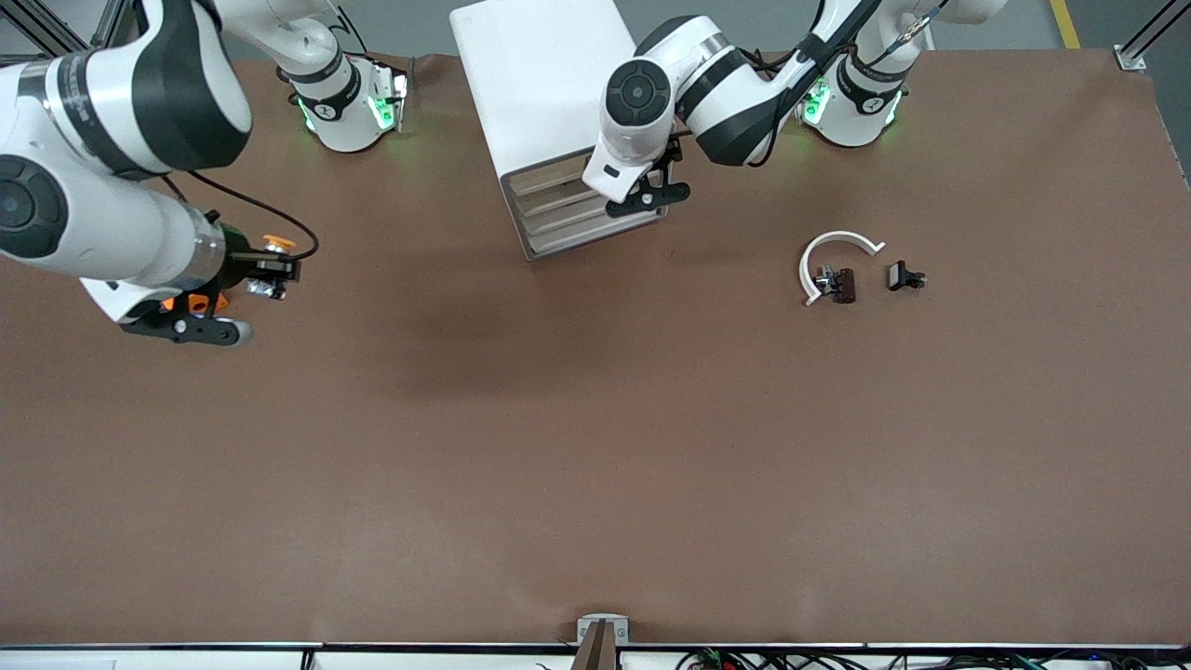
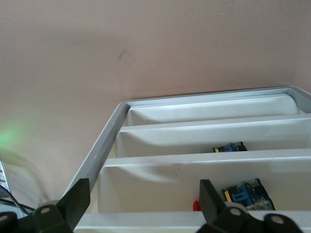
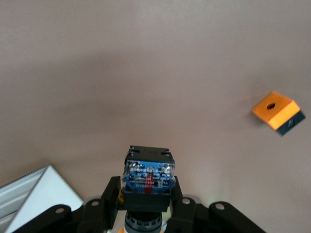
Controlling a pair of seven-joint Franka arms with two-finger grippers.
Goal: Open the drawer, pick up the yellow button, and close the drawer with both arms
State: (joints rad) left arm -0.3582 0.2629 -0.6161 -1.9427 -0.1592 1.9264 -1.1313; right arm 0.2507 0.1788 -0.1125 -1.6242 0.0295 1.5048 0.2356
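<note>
step: button taken, drawer closing due | right gripper (image 3: 146,204) clamped on orange-capped black-and-blue button (image 3: 147,174), well apart from white drawer cabinet (image 1: 544,102) | left gripper (image 2: 143,201) fingers apart at cabinet's front | next: push drawer shut

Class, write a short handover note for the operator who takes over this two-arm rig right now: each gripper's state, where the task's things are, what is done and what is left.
Right gripper: shut on the button, held in the air over the table at the right arm's end, above the orange block.
Left gripper: open, at the front of the drawer cabinet, fingers not gripping anything.
Drawers: the wrist view looks into the trays, with blue parts inside.
Done: button taken.
Left: check the drawers are fully shut, push any in with the left arm, and set the button down.
</note>
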